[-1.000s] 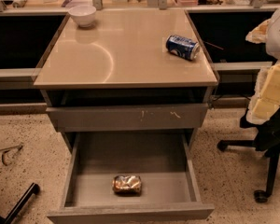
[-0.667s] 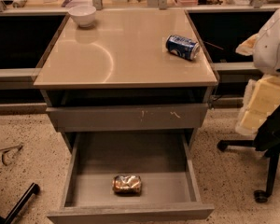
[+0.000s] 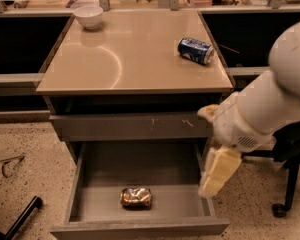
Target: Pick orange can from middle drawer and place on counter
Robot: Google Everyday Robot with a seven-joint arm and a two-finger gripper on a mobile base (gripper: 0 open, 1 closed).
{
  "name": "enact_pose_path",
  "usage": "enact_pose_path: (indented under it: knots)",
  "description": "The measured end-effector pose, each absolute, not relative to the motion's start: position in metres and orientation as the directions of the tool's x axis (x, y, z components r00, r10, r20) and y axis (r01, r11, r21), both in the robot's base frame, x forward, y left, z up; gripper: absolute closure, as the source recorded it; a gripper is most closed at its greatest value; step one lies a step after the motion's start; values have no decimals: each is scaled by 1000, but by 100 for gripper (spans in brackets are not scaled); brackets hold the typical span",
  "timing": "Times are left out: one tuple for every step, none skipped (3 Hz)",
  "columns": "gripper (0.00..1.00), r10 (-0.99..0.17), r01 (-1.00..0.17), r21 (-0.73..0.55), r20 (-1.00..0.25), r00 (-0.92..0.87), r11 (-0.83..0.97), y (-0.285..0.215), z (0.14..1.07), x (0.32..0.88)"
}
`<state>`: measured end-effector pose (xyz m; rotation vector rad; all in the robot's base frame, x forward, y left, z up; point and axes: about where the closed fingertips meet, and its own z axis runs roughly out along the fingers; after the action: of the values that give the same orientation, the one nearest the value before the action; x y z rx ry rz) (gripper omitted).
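The orange can [image 3: 136, 196] lies on its side on the floor of the open middle drawer [image 3: 105, 171], near its front. My white arm reaches in from the right, and my cream-coloured gripper [image 3: 214, 181] hangs down over the drawer's right edge, to the right of the can and apart from it. The beige counter [image 3: 130, 59] tops the grey cabinet above the drawer.
A blue-and-white can [image 3: 195, 50] lies on the counter's right side and a white bowl [image 3: 88, 16] stands at its back left. The scratched drawer front [image 3: 130, 126] above is closed. A chair base [image 3: 285, 204] stands at the right and a black object [image 3: 20, 219] lies on the floor at the lower left.
My arm has swung in from the far right and down, bringing the gripper from beside the cabinet to the open drawer's right edge. The cans have not moved.
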<state>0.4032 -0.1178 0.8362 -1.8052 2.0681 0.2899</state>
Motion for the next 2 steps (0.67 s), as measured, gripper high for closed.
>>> enact_pose_path:
  knots:
    - [0,-899,-987,-59,-424,-108,146,-111,819,393]
    - [0,-899,-987,-59,-424,-108,146,-111,819,393]
